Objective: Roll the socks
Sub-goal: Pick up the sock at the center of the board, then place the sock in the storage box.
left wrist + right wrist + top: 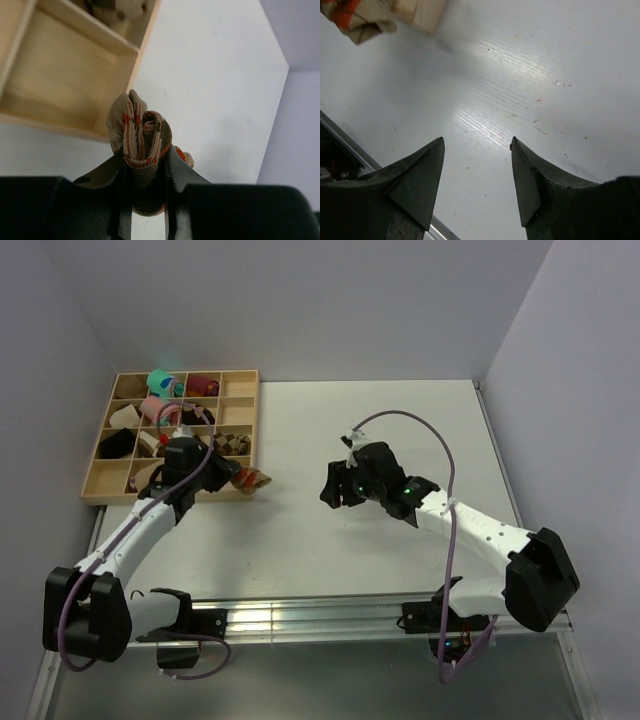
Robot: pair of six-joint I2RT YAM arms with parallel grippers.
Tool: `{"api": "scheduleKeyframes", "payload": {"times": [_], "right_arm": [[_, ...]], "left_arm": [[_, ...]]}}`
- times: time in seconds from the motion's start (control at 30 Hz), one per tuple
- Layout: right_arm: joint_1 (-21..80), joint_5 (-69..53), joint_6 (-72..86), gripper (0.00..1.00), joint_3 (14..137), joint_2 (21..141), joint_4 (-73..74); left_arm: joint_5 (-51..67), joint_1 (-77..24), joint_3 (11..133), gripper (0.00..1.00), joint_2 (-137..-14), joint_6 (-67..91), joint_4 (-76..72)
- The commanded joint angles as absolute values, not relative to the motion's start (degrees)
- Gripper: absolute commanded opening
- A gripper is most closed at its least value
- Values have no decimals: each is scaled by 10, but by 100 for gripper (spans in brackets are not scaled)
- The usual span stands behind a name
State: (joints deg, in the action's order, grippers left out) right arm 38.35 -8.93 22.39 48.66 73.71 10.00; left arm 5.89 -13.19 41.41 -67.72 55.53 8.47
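Tan argyle socks (142, 142) with orange-red diamonds, rolled into a bundle, are clamped between the narrowly parted jaws of the left gripper (145, 172), just off the near right corner of the wooden tray (100, 490). The left arm extends from its base forward and to the right, its wrist beside that corner. The right arm reaches leftward from its base toward the middle of the white table (420, 430). The right gripper (477, 150) points down at the surface, jaws well apart, holding nothing.
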Motion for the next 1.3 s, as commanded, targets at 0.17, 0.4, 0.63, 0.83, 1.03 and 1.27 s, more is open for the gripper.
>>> {"api": "scheduleKeyframes", "payload": {"times": [0.17,0.4,0.63,0.83,1.03,1.27], "right_arm": [[376,-38,191,70,475,655,129],[372,-10,189,75,461,601,153],[368,-16,193,75,439,588,153],[368,-18,190,75,443,593,159],[367,-18,185,75,453,620,176],[366,-18,181,75,458,629,176]], "left_arm": [[76,-15,517,0,-736,530,129],[119,66,530,0,-782,524,125],[175,127,523,0,-827,509,91],[186,146,516,0,-870,490,76],[131,163,521,0,-910,446,79],[77,169,548,0,-940,418,104]]}}
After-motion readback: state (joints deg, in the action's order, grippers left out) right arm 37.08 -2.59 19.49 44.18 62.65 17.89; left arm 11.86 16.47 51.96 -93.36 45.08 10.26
